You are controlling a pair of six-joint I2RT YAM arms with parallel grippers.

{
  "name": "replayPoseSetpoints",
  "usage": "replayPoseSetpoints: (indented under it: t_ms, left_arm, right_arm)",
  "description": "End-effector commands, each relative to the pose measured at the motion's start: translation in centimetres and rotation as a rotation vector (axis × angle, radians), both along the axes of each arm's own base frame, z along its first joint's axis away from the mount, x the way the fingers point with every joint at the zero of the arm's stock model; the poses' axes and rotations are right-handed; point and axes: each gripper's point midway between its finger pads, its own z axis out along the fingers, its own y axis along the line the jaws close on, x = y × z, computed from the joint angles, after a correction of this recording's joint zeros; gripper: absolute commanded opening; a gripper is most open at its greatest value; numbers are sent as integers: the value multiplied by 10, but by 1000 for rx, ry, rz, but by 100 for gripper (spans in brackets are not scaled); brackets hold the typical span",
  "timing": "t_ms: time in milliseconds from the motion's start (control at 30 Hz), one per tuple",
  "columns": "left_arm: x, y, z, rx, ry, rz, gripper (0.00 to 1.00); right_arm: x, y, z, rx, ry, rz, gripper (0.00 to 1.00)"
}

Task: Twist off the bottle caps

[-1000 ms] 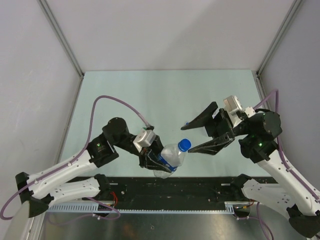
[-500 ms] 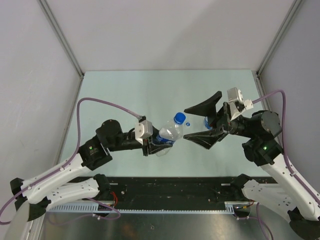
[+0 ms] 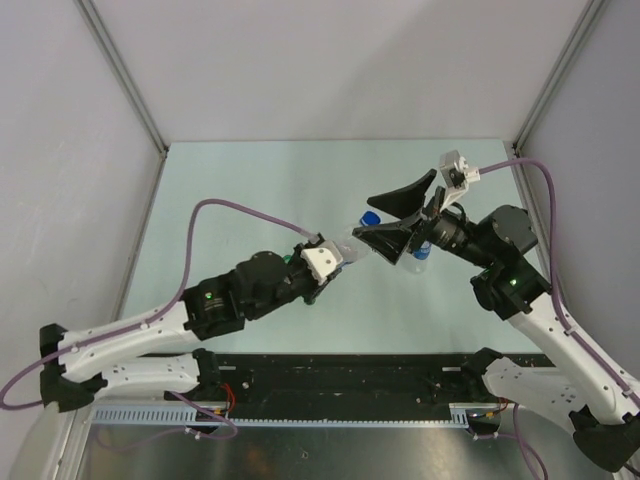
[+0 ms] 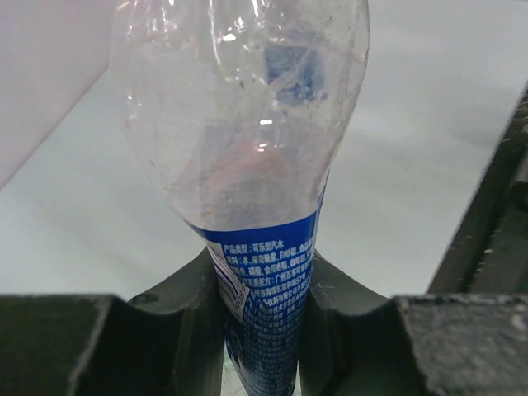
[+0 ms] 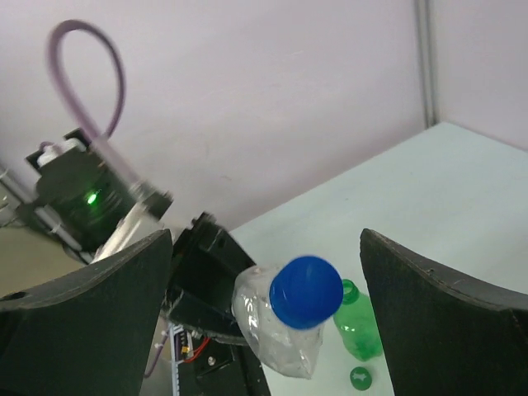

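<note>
The left arm reaches up from the lower left of the top view towards the middle of the table (image 3: 250,190). The left gripper (image 3: 335,268) is closed tight on a clear bottle (image 3: 352,240) and holds it above the tabletop. In the left wrist view, its two dark fingers (image 4: 186,297) pinch the bottle (image 4: 247,124) at the blue label. They squeeze that part narrow, and the clear, crumpled body bulges out beyond them.

The bottle tilts up and to the right, away from the left gripper. Its blue cap (image 3: 371,217) is on the neck at the far end.

The right gripper (image 3: 364,219) comes in from the right with its jaws spread fully wide, and it holds nothing. In the top view one finger lies above the blue cap and the other below it. In the right wrist view, the blue cap (image 5: 306,291) sits in the gap between the two broad black fingers (image 5: 82,313), clear of both. The clear bottle (image 5: 276,326) runs back from the cap to the left gripper (image 5: 206,272).

On the tabletop below the cap stands a green bottle (image 5: 356,322) with its neck open. A green cap (image 5: 360,378) lies on the table just beside it.

Further right in the top view, part of another clear bottle with blue on it (image 3: 421,250) shows behind the right gripper. Its cap cannot be made out.
</note>
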Motion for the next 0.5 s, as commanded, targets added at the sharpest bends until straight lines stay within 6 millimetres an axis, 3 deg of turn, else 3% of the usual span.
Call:
replayPoseSetpoints:
  t_ms: [0, 200, 467]
  left_arm:
    - [30, 20, 16, 98, -126, 253, 0]
    - [36, 19, 16, 182, -189, 340, 0]
    - [37, 17, 12, 223, -210, 355, 0]
  right_arm:
    - [28, -14, 0, 39, 97, -150, 99]
    - [54, -29, -16, 43, 218, -247, 98]
    - [63, -28, -33, 12, 288, -244, 82]
